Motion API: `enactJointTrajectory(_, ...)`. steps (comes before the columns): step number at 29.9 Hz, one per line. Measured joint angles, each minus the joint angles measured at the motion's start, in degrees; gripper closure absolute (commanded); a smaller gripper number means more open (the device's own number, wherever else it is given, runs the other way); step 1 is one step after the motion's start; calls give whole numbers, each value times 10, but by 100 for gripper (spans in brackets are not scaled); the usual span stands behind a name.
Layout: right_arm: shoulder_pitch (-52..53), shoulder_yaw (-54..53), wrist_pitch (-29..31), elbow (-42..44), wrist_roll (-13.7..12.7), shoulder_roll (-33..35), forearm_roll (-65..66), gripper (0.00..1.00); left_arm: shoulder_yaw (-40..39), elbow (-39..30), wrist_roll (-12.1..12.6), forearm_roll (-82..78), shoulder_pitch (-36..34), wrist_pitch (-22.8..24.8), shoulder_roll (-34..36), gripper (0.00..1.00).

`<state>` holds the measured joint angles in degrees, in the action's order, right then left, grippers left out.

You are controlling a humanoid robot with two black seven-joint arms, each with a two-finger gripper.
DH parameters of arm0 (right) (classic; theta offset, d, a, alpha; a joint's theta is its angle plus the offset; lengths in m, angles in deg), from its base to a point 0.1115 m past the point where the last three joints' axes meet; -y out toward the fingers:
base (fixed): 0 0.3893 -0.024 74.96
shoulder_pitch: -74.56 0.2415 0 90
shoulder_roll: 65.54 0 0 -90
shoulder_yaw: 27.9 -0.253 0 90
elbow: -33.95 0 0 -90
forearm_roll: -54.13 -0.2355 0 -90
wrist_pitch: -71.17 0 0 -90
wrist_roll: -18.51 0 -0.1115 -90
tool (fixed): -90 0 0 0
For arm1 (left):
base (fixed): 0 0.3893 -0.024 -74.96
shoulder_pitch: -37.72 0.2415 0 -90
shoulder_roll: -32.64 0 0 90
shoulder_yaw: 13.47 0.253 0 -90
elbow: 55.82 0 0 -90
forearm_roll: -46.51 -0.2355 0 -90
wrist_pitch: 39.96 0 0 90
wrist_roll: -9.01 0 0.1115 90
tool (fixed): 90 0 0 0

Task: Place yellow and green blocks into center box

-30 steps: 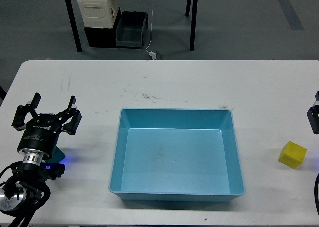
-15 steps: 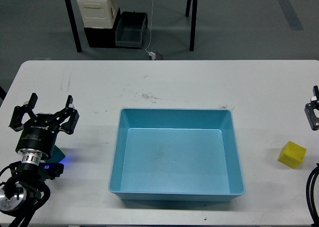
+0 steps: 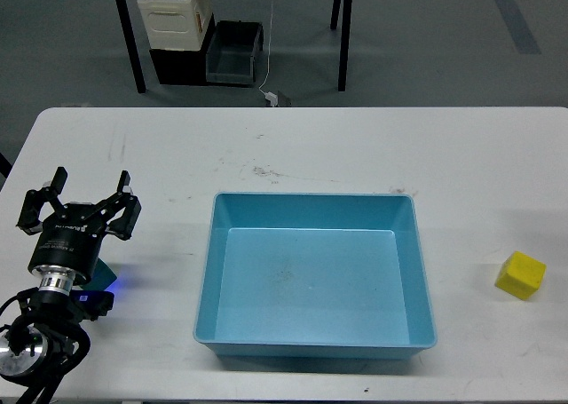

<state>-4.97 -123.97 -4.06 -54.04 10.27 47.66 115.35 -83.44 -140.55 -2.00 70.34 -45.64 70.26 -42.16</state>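
We are looking down at a white table (image 3: pixel 311 146), where our left gripper (image 3: pixel 80 200) is hovering over the near left edge with its fingers (image 3: pixel 124 204) spread wide and released, gripping nothing; a small blue glow is showing on the tabletop just beside the arm below it. The center box (image 3: pixel 206 271), a shallow light-blue tray with sloped walls, is sitting in the middle of the table, well apart from the gripper, and its floor is holding no block. The yellow block (image 3: pixel 520 274) is resting on the table near the right edge, outside the tray and clear of its right wall, turned slightly askew to the table's edge. A dark teal corner (image 3: pixel 104 272) is peeking out from under our left arm, touching the table; we cannot tell what it belongs to, since the arm is covering most of it. Our right arm is not appearing anywhere in the view, so we cannot tell how its fingers are standing. Beyond the table, a cream-white crate (image 3: pixel 173 13) and a dark grey bin (image 3: pixel 234 52) are sitting on the floor.
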Motion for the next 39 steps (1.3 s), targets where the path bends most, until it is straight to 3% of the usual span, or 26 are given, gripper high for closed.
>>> enactJointTrajectory(2, 21, 43, 9, 0, 16, 56, 54, 0, 0, 0, -1, 0, 0, 0, -1, 0)
enactJointTrajectory(5, 48, 96, 22, 4, 85, 136, 138, 0, -1, 1, -1, 0, 0, 0, -2, 0)
enactJointTrajectory(10, 79, 172, 28, 35, 282, 248, 263, 0, -1, 2, -2, 0, 0, 0, -2, 0)
enactJointTrajectory(12, 96, 215, 29, 42, 334, 283, 298, 1, -1, 2, -2, 0, 0, 0, -2, 0)
enactJointTrajectory(13, 106, 244, 29, 43, 348, 305, 315, 1, -1, 2, -2, 0, 0, 0, -2, 0)
enactJointTrajectory(19, 186, 423, 29, 38, 362, 439, 375, 1, -2, 2, -2, 0, -1, 0, -1, 0)
enactJointTrajectory(22, 241, 515, 29, 36, 362, 472, 406, 1, -2, 2, -2, 0, -1, 0, -1, 0)
enactJointTrajectory(29, 314, 666, 28, 37, 363, 474, 537, 1, -2, 3, -2, 0, 0, 0, -1, 0)
enactJointTrajectory(39, 326, 730, 49, 39, 362, 418, 614, 1, -3, 5, -2, 0, -1, 0, -2, 0)
